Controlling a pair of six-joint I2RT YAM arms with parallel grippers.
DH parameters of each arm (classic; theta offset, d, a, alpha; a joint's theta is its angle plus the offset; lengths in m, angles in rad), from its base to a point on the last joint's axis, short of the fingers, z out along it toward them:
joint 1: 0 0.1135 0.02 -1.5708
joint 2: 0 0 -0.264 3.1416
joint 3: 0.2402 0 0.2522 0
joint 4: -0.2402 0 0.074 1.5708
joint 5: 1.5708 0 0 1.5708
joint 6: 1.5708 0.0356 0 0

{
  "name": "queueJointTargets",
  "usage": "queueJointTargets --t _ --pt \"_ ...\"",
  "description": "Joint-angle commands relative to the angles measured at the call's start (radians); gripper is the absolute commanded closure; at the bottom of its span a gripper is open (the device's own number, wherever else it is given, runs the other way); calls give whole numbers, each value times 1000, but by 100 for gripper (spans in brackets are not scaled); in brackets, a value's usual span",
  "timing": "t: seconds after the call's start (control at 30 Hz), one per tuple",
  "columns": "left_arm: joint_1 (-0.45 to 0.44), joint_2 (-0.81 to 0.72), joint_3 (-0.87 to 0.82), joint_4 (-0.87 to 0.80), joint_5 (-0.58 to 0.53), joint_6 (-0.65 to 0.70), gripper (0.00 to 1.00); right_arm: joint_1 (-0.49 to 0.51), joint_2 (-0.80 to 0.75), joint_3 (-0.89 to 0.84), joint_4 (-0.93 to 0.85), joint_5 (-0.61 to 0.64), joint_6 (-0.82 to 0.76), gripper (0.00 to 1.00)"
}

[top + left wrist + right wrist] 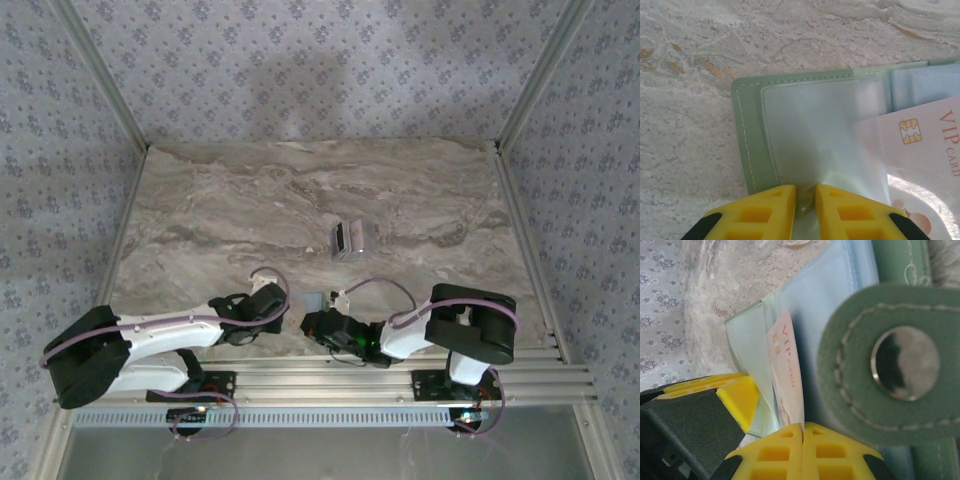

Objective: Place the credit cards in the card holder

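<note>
The sage-green card holder (752, 135) lies open on the marble table, near the front edge between the two arms (311, 301). My left gripper (805, 200) is part open, straddling the holder's clear plastic sleeve (820, 130) at its near edge. A whitish card (925, 145) with a gold chip and red "VIP CARD" lettering stands partly inside the sleeve's right side. My right gripper (803, 429) is shut on that card's (787, 370) near edge. The holder's snap tab (850, 390) with its metal button looms close on the right. Further cards (347, 240) rest mid-table.
The left gripper's yellow finger (735, 395) sits just left of the card in the right wrist view. Both grippers (285, 308) (320, 322) work close together near the table's front edge (330, 362). Patterned walls enclose the table.
</note>
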Motion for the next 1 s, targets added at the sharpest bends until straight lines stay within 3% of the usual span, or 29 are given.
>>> queueJointTargets --t 0.0,0.97 --pt "-2 54 -35 22 63 -7 80 -2 3 -20 -179 -39 -23 100" --pt "-4 43 -50 30 76 -15 80 -16 18 -27 -99 92 1 100"
